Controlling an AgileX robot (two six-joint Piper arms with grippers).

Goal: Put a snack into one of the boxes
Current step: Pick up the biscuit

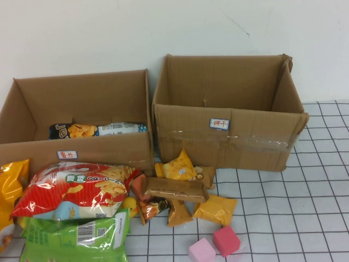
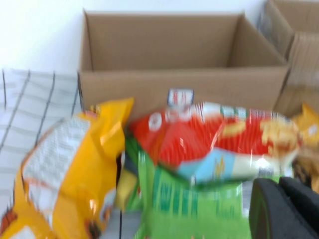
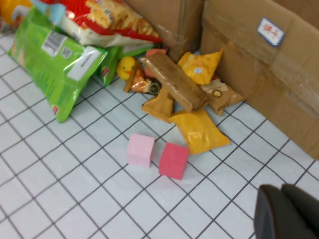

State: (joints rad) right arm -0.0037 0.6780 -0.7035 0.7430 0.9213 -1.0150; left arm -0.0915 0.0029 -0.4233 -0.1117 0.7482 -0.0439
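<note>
Two open cardboard boxes stand at the back: the left box [image 1: 76, 150] with a snack packet [image 1: 98, 130] inside, and the right box [image 1: 229, 139], whose visible inside is empty. In front lie a red chip bag [image 1: 76, 191], a green bag [image 1: 76, 237], a yellow bag [image 1: 11, 185], a brown bar [image 1: 175, 189] and small yellow packets [image 1: 216, 209]. My left gripper [image 2: 281, 209] is shut and empty, raised before the green bag [image 2: 194, 209] and red bag [image 2: 209, 139]. My right gripper [image 3: 284, 211] is shut and empty over the checked cloth, apart from the yellow packet [image 3: 199, 130]. Neither gripper shows in the high view.
A pink cube [image 1: 202, 251] and a red cube [image 1: 226, 240] sit at the front of the checked cloth. A small yellow duck toy [image 1: 130, 206] lies among the snacks. A white wall stands behind the boxes. Bare cloth lies to the right of the snacks.
</note>
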